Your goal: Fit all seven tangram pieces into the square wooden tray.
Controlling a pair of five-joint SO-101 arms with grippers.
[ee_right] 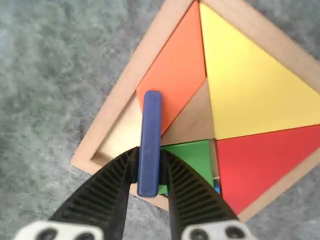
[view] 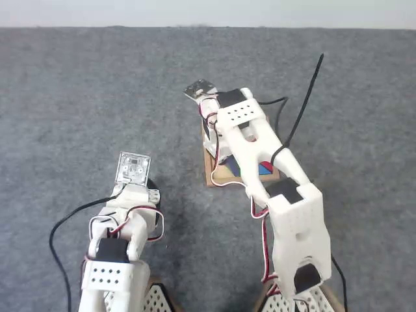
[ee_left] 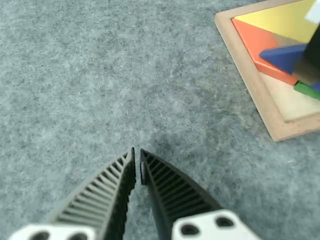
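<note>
Your right hand (ee_right: 150, 156) is clamped on a blue piece (ee_right: 151, 120), which stands on its thin edge between the two fingers. It hangs over the tray (ee_right: 132, 75) at one corner, above the strip of bare wood left inside that corner. You cannot tell from here whether the blue piece touches the tray's floor. Inside the tray, the orange piece (ee_right: 175, 75) lies flat along the rim just beside the blue one. The yellow piece (ee_right: 245, 85) takes the far side of the tray, next to the orange. The red piece (ee_right: 260, 165) lies against the yellow, and the green piece (ee_right: 192, 157) sits between the red piece and your hand. A small patch of bare wood shows in the tray's middle, where orange, yellow and green meet.

Your left hand (ee_left: 137, 155) is closed with its fingertips almost together and nothing between them. It hovers over the grey table (ee_left: 100, 60), apart from the tray's nearest corner. From above, your right arm stretches across the tray and covers most of it
</note>
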